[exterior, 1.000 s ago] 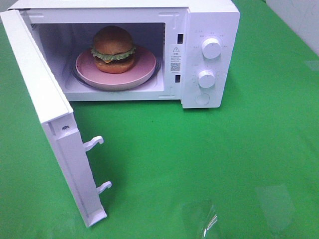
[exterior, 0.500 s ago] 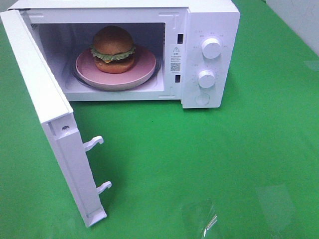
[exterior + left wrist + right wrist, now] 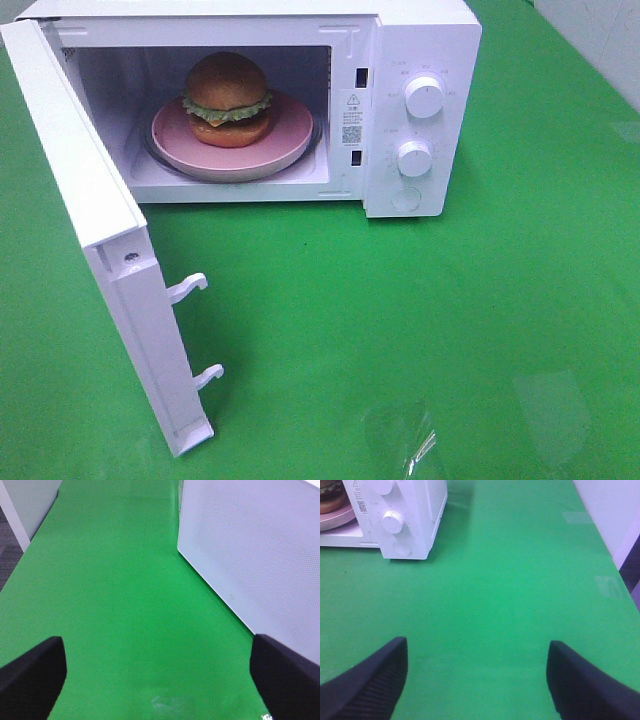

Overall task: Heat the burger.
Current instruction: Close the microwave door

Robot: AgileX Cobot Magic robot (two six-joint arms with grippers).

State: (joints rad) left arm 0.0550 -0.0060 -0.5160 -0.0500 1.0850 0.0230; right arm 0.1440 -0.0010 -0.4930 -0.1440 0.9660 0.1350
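The burger [image 3: 227, 98] sits on a round pink plate [image 3: 290, 135] inside the white microwave [image 3: 425, 40], whose door [image 3: 90, 220] swings wide open toward the front left. A sliver of the burger [image 3: 331, 495] and plate [image 3: 337, 516] also shows in the right wrist view. Neither arm appears in the exterior high view. My left gripper [image 3: 159, 676] is open over bare green cloth, beside the door's outer face [image 3: 255, 550]. My right gripper [image 3: 476, 680] is open too, empty, well back from the microwave's control panel [image 3: 395, 522].
Green cloth [image 3: 420, 320] covers the table. Two white knobs [image 3: 424, 97] and a round button are on the microwave's right panel. Two latch hooks [image 3: 190, 288] stick out from the open door's edge. A white wall [image 3: 620, 510] borders the table on the right.
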